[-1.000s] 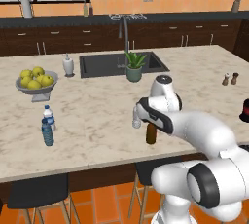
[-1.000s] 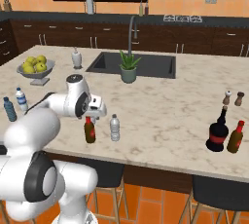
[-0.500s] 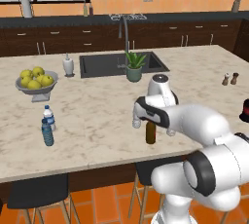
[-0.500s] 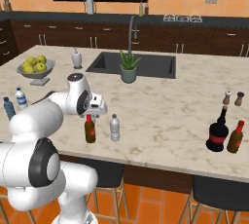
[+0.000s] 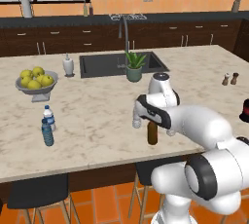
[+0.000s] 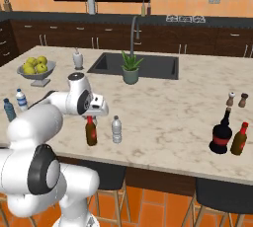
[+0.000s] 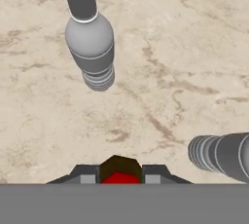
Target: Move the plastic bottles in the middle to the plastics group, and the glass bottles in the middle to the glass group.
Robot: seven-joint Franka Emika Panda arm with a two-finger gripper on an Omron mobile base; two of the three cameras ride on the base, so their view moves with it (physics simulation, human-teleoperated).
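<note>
The dark brown glass bottle point(image 5: 152, 136) point(image 6: 91, 133) stands upright near the counter's front edge. My gripper point(image 5: 151, 122) point(image 6: 90, 119) point(image 7: 120, 178) is shut on its red-capped neck from above. One clear plastic bottle point(image 6: 116, 130) point(image 7: 92, 40) stands just beside it, and a second point(image 7: 223, 156) shows at the right edge of the hand view. The plastics group point(image 5: 47, 126) point(image 6: 15, 103) is at the counter's left end. At the right end stands the glass group point(image 6: 228, 134), two dark bottles.
On the left are a bowl of lemons point(image 5: 35, 83) and a white soap dispenser point(image 5: 68, 65). The sink point(image 5: 104, 65) and a potted plant point(image 5: 134, 67) lie behind the work spot. Salt and pepper shakers point(image 6: 236, 99) stand behind the glass group. Stools point(image 6: 222, 194) sit under the front edge.
The fingers have closed from wide open onto the brown bottle's neck. The arm has barely shifted and the bottles stay where they were.
</note>
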